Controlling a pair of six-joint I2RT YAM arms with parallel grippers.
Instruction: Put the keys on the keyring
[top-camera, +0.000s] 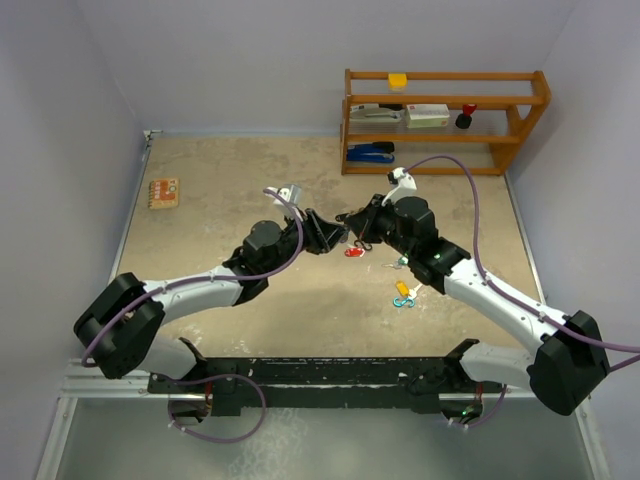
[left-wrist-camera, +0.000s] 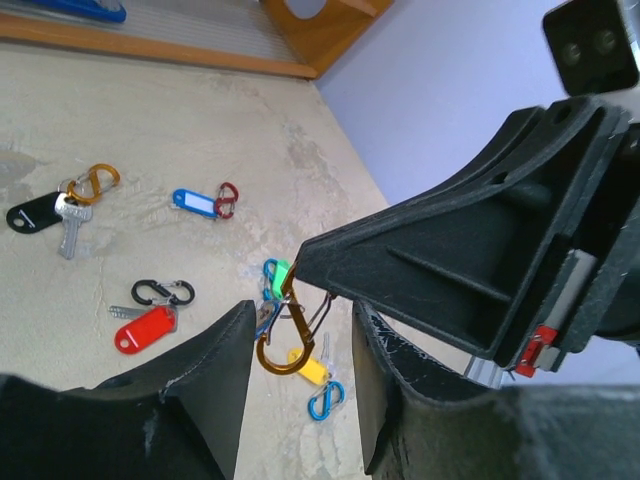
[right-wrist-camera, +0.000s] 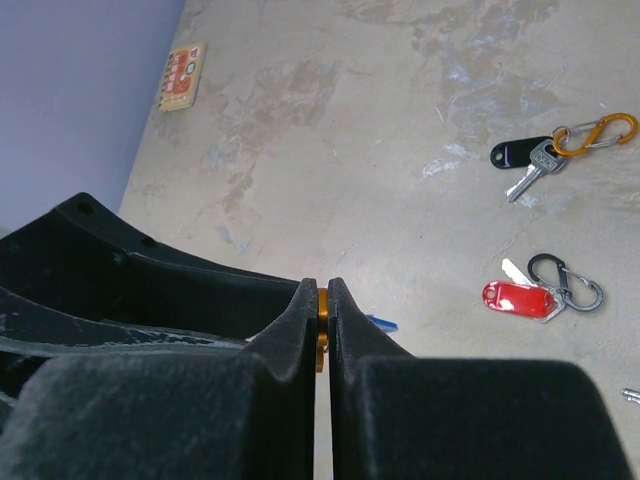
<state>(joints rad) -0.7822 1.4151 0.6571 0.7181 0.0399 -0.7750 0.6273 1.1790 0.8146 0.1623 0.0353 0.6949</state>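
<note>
Mottled beige tabletop (top-camera: 220, 230) under pale lilac walls (top-camera: 250, 60), with a wooden shelf (top-camera: 445, 110) parked at the far right corner. Found both arms nose to nose over the middle of the table, a shade toward the far edge. Caught the right gripper (right-wrist-camera: 318, 300) pinched flat on the held orange carabiner (right-wrist-camera: 320, 345), only a sliver of metal showing between the black fingers (right-wrist-camera: 292, 330). Saw that same clip dangling off the fingertip in the left wrist view, right in the gap of the left gripper (left-wrist-camera: 303, 310), partly open, one finger either side and not closed on it. Counted the keys lying on the table below, out of both pincers: red key (top-camera: 355, 251) just beneath the two tips at mid-table, a black carabiner (left-wrist-camera: 163, 292) at its head; black key (left-wrist-camera: 35, 214) close by with a second orange carabiner (left-wrist-camera: 92, 183); blue key (left-wrist-camera: 195, 202) paired with a red carabiner (left-wrist-camera: 228, 198); yellow key (top-camera: 403, 289) right of centre, closer to the near edge, next to a blue carabiner (left-wrist-camera: 325, 400). Glimpsed a green scrap (left-wrist-camera: 278, 272) behind the hanging clip; could not tell whether joined to it. Noted a small printed card (top-camera: 163, 191) off by the left edge, well apart from the lot.
</note>
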